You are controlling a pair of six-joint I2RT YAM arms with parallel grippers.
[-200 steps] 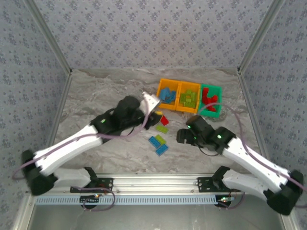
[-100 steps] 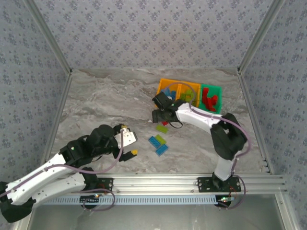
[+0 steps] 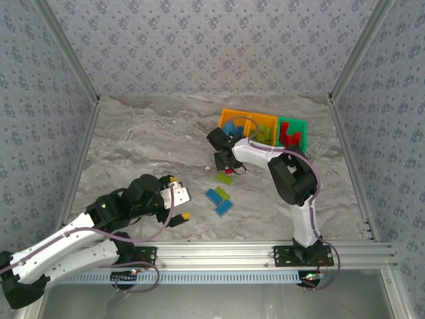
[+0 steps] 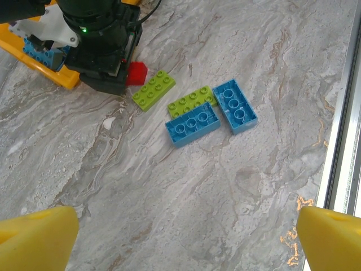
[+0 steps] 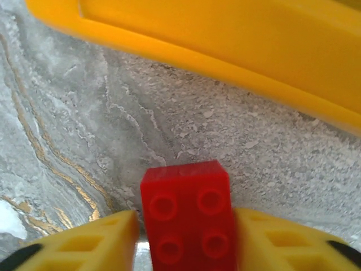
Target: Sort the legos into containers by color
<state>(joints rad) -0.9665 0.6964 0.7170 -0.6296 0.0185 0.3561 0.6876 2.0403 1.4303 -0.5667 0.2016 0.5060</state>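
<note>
Since 1 s back, L arm has pulled away from the bins to table's 7 o'clock, and R arm has swung across to the bins' near side. L gripper [image 3: 180,197] is spread wide w/ nothing btwn its yellow fingertips [image 4: 34,240]. R gripper [image 3: 222,161] is closing on red brick [image 5: 189,226], fingers [image 5: 84,243] at both sides, down at the tabletop [image 3: 146,133], just at 6 o'clock of the orange bin [image 5: 225,56]. Containers [image 3: 234,113] sit at table's 1 o'clock: 2 orange, 1 green. Loose lime bricks [image 4: 153,90] and blue bricks [image 4: 192,123], 2 each, lie near centre, approx 6 o'clock of R gripper.
</note>
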